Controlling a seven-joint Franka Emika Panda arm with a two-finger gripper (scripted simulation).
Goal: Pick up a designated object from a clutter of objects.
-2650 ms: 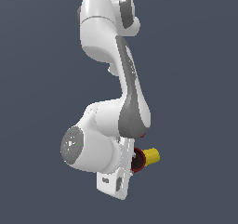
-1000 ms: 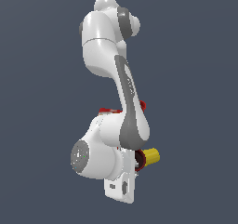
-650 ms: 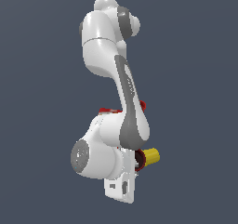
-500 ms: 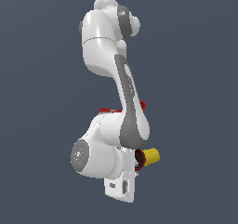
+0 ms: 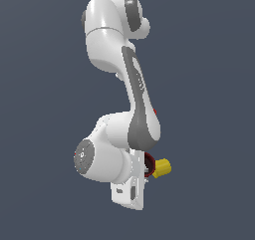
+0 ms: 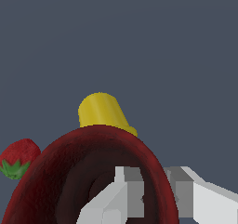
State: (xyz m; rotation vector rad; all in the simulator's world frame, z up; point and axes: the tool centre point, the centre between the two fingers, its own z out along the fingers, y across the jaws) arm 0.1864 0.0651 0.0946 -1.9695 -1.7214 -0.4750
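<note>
Wrist view looks straight onto the dark red mug (image 6: 83, 172), whose rim fills the lower part of the picture. The gripper (image 6: 153, 195) straddles that rim: one finger (image 6: 111, 195) sits inside the dark hollow, the other outside the wall, and both press against it, clamped on the mug. A yellow cup (image 6: 103, 110) peeks out just behind the mug, and a strawberry (image 6: 17, 159) lies close beside it. Seen from the exterior view, the white arm (image 5: 134, 109) hides nearly everything; only a sliver of the mug (image 5: 149, 164) and the yellow cup (image 5: 162, 168) show beside its wrist.
</note>
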